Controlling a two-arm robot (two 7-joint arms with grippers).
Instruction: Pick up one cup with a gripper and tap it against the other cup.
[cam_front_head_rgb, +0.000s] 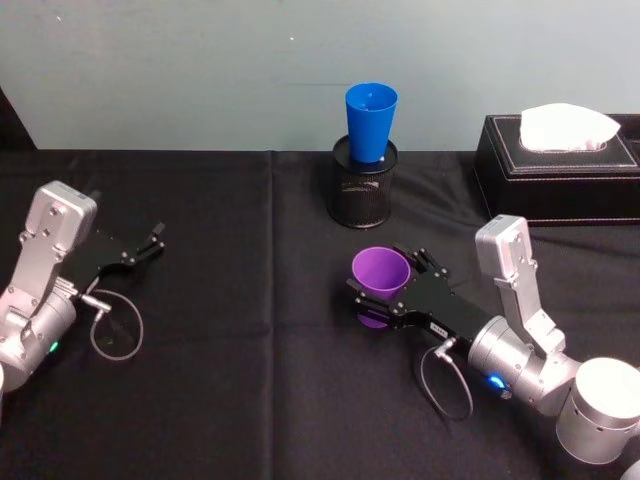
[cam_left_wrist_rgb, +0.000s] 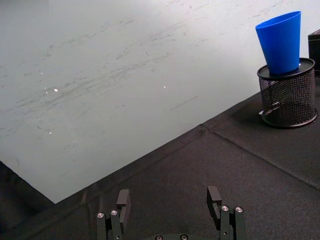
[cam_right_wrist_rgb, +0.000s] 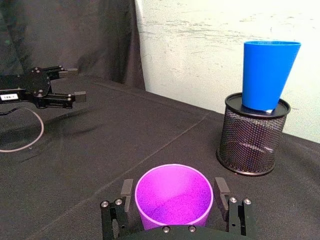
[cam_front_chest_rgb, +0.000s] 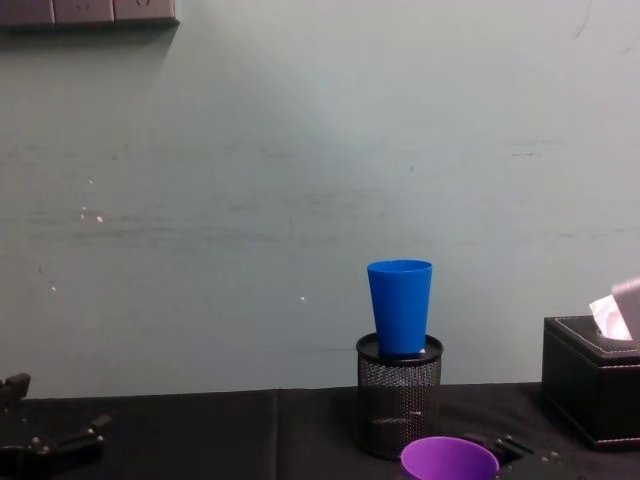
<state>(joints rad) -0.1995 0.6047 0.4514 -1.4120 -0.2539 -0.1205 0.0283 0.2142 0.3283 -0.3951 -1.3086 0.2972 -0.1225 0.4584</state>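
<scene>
Right gripper (cam_front_head_rgb: 385, 290): fingers open around the purple cup (cam_front_head_rgb: 380, 272), upright, resting on the table (cam_front_head_rgb: 250, 400).
Blue cup (cam_front_head_rgb: 371, 122): at 12 o'clock from the purple cup, standing on the mesh holder (cam_front_head_rgb: 364, 190).
Left gripper (cam_front_head_rgb: 150, 243): at 9 o'clock, fingers spread, holding nothing.

A black cloth (cam_front_head_rgb: 250, 400) covered the worktop, which ran up to a pale wall. On it, near the back edge, stood a black mesh pen holder (cam_front_head_rgb: 364, 185), and to its right, apart, a black tissue box (cam_front_head_rgb: 556, 170).
</scene>
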